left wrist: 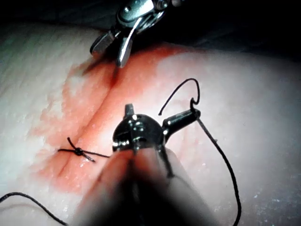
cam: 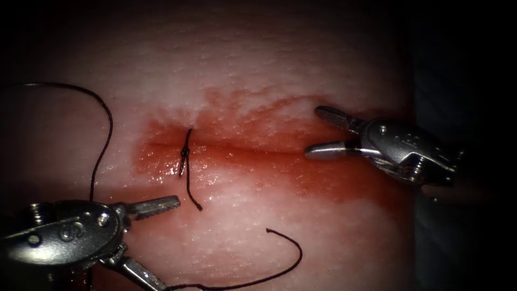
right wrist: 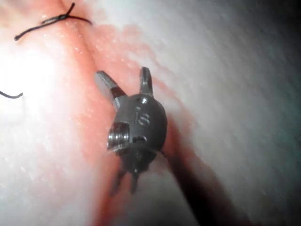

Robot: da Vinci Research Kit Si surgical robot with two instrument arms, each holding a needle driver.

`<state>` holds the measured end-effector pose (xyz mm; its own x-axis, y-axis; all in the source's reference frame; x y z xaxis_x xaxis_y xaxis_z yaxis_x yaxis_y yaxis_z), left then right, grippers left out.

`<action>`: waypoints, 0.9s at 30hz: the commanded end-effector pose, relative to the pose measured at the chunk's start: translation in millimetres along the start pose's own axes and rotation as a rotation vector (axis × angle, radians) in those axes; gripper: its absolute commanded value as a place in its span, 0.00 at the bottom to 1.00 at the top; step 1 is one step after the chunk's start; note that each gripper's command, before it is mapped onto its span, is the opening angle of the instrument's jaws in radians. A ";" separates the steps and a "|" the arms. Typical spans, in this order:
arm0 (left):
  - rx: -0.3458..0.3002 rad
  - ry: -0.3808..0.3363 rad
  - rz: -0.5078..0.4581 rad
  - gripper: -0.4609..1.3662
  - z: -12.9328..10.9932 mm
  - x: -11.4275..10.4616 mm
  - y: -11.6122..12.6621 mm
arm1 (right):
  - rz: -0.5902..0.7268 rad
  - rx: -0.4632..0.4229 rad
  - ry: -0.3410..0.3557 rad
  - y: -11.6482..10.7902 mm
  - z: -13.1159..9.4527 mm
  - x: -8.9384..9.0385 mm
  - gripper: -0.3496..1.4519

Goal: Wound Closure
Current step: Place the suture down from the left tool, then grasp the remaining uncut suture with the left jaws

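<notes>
Left tool [cam: 145, 237] fingers spread wide, thread [cam: 258, 269] at the lower one; right tool [cam: 323, 132] fingers apart, empty

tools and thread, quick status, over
Left tool jaws open, holding nothing. Right tool jaws open, empty, over the cut. One knotted stitch across the cut's left end. Loose thread lying on the tissue; needle not seen.
</notes>
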<state>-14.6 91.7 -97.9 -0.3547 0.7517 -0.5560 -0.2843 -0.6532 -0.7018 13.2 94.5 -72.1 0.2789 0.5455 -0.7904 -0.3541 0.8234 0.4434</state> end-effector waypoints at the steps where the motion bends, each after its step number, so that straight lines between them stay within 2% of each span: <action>1: 0.036 -0.057 0.025 0.74 -0.4 -0.1 -0.1 | -0.007 0.009 -0.009 0.0 0.1 0.0 0.90; 2: 0.048 -0.085 0.037 0.73 -0.5 -0.2 -0.2 | -0.013 0.013 -0.011 -0.1 0.1 0.0 0.90; 4: 0.118 -0.191 0.100 0.71 -0.6 -0.7 -0.5 | -0.020 0.021 -0.020 -0.4 0.3 0.0 0.91; 6: 0.157 -0.235 0.128 0.71 -0.4 -1.2 -0.9 | -0.020 0.027 -0.018 -0.7 0.4 0.0 0.91; 8: 0.183 -0.240 0.146 0.71 0.2 -1.9 -1.2 | -0.020 0.030 -0.019 -1.1 0.6 0.1 0.91; 10: 0.198 -0.236 0.152 0.71 0.7 -2.7 -1.4 | -0.018 0.038 -0.021 -1.5 0.7 0.4 0.91; 14: 0.226 -0.228 0.168 0.59 2.2 -4.3 -0.9 | -0.015 0.044 -0.018 -2.7 0.9 0.9 0.91; 15: 0.213 -0.232 0.181 0.67 3.3 -5.2 -0.5 | -0.014 0.052 -0.015 -3.7 1.3 1.2 0.90; 16: 0.203 -0.232 0.185 0.66 3.5 -5.3 -0.5 | -0.013 0.054 -0.014 -3.9 1.5 1.2 0.90; 21: 0.208 -0.199 0.217 0.66 3.3 -4.0 -1.5 | -0.009 0.059 -0.012 -4.3 2.2 1.8 0.90; 25: 0.178 -0.106 0.234 0.63 2.0 -2.8 -3.3 | -0.006 0.061 -0.013 -3.8 2.1 2.1 0.89; 27: 0.170 -0.087 0.235 0.62 1.2 -2.4 -4.5 | -0.011 0.062 -0.013 -3.4 2.1 2.2 0.89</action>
<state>-13.4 93.0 -92.9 -0.5035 0.5713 -0.6482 -0.3282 -0.8205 -0.4681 16.9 93.2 -74.5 0.2942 0.5391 -0.7892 -0.3006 0.8360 0.4590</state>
